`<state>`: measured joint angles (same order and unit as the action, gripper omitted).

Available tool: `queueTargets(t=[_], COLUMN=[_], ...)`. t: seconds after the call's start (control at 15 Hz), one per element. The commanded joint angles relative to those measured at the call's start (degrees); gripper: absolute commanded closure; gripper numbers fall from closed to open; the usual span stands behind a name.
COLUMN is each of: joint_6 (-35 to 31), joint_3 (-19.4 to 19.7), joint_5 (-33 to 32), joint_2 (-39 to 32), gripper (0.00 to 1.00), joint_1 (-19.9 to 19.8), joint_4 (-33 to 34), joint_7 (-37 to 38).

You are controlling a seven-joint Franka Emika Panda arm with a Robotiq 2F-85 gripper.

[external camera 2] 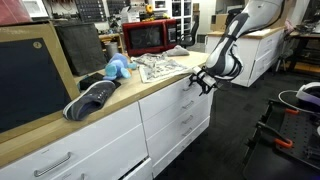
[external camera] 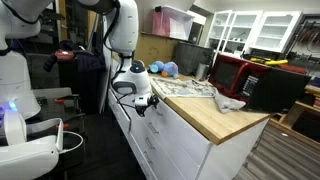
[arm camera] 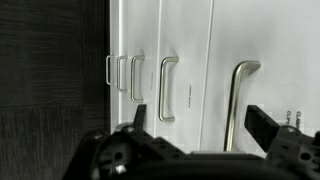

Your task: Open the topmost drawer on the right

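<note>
One step is in hand, the approach: the gripper (external camera 2: pixel 203 80), jaws spread, is held just in front of the shut topmost drawer (external camera 2: pixel 175 93), whose handle (arm camera: pixel 240 100) must next be clasped and pulled.

Jaws apart before white drawer fronts (arm camera: pixel 200 40) with metal handles (arm camera: pixel 167 88)

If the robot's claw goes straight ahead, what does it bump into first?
Most likely the white drawer front, between the two metal handles that the open gripper faces. The wrist view doesn't show how far away it is.
</note>
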<state>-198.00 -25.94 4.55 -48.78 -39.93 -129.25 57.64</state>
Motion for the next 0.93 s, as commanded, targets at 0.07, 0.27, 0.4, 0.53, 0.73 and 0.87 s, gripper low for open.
queueTargets(t=[0.07, 0.27, 0.4, 0.53, 0.73, 0.87], joint_6=[0.04, -0.06, -0.44, -0.43, -0.45, -0.45], joint_3=[2.39, 6.58, 9.10, 11.12, 13.05, 12.85], joint_5=[3.71, 5.96, 6.92, 7.28, 6.56, 5.73], joint_2=[0.60, -0.12, 0.28, 0.92, 1.47, 1.30], gripper=[0.00, 0.00, 0.00, 0.00, 0.00, 0.00], joint_1=[5.47, 10.65, 13.57, 15.63, 16.87, 16.19], joint_4=[3.08, 5.01, 4.74, 4.46, 4.14, 4.32], joint_7=[-1.40, -1.85, -2.00, -2.39, -3.52, -5.41])
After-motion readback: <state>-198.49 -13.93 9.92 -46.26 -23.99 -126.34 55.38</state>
